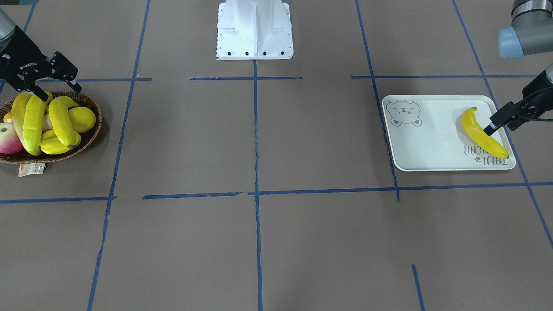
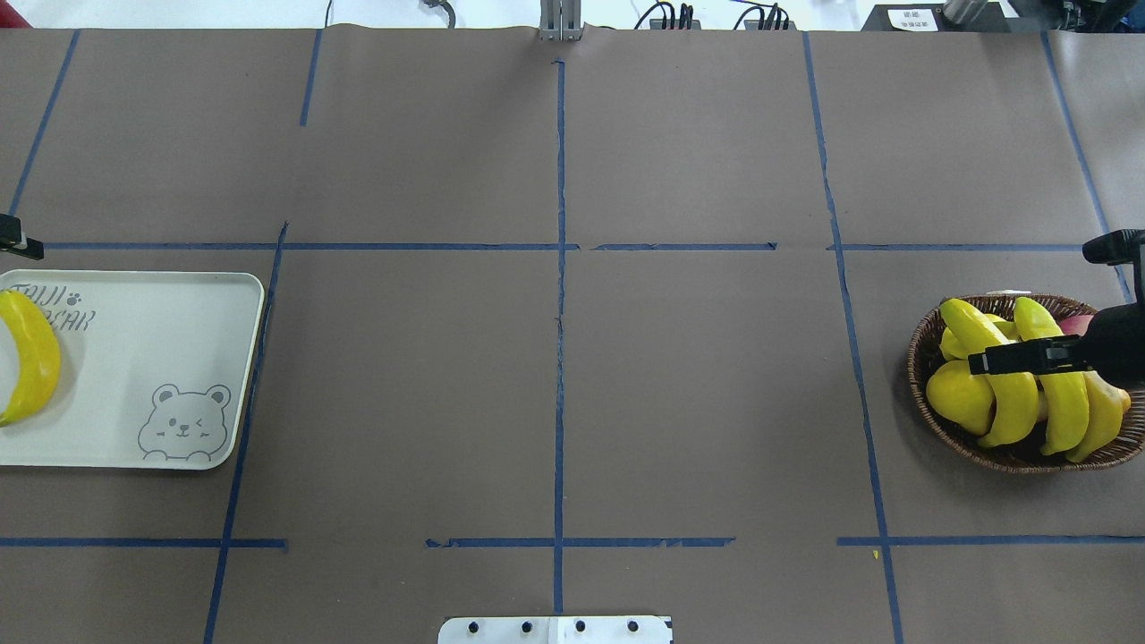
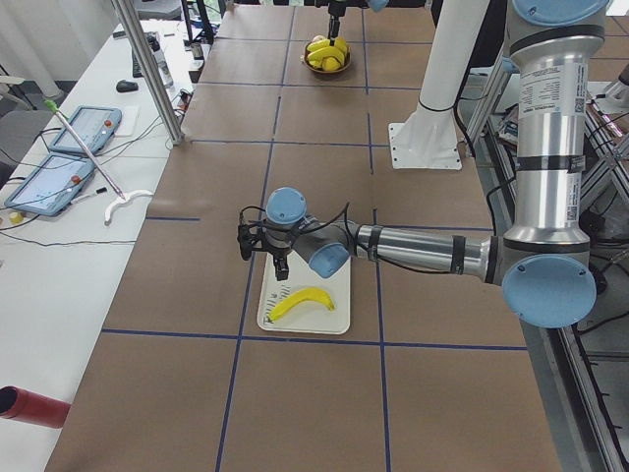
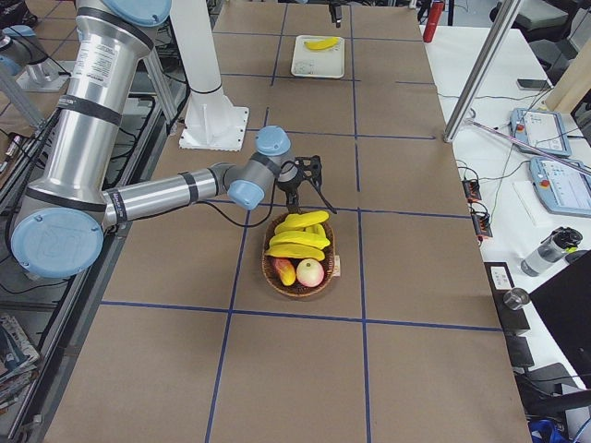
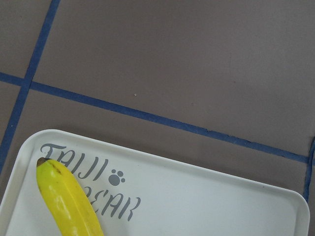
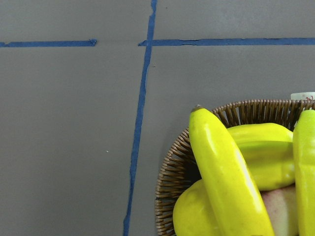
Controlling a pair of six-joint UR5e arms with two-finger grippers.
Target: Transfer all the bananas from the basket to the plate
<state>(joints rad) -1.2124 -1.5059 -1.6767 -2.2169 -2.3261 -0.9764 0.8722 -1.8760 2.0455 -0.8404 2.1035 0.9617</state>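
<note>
Yellow bananas point(image 1: 62, 121), brown basket point(image 1: 43, 159), white plate point(image 1: 432, 138)

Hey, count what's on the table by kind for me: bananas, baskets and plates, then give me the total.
Bananas: 5 (1 on the plate, 4 in the basket)
Baskets: 1
Plates: 1
Total: 7

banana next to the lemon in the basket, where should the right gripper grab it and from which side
Probably its middle, from straight above, the right gripper closing across the narrow width. The banana lies on top of the pile, its curved back exposed; the lemon crowds its side.
</note>
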